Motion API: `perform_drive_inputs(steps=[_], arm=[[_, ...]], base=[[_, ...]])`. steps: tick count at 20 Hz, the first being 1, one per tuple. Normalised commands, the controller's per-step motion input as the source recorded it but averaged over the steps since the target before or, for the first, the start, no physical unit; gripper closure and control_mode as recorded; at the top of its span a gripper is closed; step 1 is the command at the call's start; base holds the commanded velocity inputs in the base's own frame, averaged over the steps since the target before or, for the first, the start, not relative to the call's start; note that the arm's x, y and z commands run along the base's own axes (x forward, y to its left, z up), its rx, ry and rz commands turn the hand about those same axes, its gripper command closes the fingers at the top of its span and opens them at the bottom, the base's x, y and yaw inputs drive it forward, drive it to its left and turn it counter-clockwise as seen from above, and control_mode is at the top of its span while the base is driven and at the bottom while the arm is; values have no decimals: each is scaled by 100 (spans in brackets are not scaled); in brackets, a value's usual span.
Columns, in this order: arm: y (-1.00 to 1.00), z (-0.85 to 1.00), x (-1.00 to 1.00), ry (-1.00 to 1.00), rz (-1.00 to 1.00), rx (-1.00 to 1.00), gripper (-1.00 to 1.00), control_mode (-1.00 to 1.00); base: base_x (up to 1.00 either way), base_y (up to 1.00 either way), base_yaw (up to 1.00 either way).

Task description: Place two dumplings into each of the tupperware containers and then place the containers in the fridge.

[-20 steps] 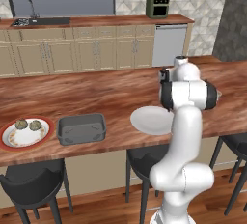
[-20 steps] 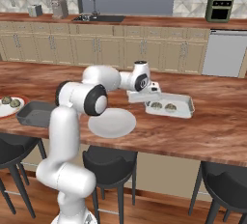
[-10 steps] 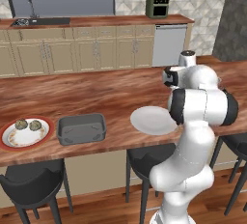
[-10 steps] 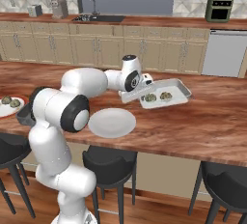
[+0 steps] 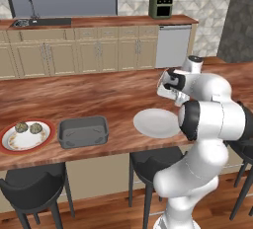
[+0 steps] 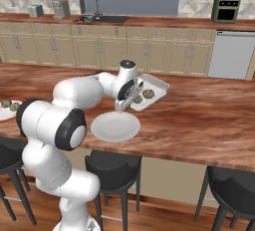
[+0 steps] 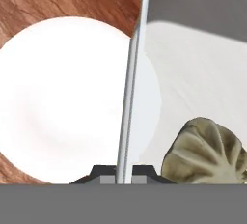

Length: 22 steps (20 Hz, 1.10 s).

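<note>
at your 9 o'clock: red plate (image 5: pixel 24 135) with two dumplings (image 5: pixel 28 128). dark tray (image 5: pixel 83 131) next, then white plate (image 5: pixel 156 123). gripper (image 6: pixel 123 106) clamped on pale tray's (image 6: pixel 155 86) rim, lifted over counter (image 6: pixel 199 115), tilted; two dumplings (image 6: pixel 143 95) inside.

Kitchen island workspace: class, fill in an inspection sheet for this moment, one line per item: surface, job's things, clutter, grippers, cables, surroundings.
Surface: wooden island counter.
Job's things: pale tupperware container lifted and tilted, two dumplings inside; dark tupperware container on the counter, nothing in it; two more dumplings on the red-rimmed plate.
Clutter: white plate.
Grippers: gripper shut on the pale container's rim.
Cables: nothing seen.
Surroundings: stools, back cabinets, sink, dishwasher, green toaster oven.
</note>
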Motion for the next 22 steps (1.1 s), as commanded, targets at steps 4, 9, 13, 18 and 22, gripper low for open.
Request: perform_drive_inputs(steps=[4, 9, 13, 18, 22], arm=[[62, 10, -22, 0, 48, -9, 100, -100], [4, 5, -57, -11, 20, -17, 100, -100], [20, 22, -70, -6, 8, -17, 100, -100], [29, 23, -60, 0, 10, -6, 100, -100], [28, 24, -51, 1, 9, 0, 100, -100]], base=[[0, 0, 0], [0, 0, 0], [0, 0, 0], [0, 0, 0], [0, 0, 0]])
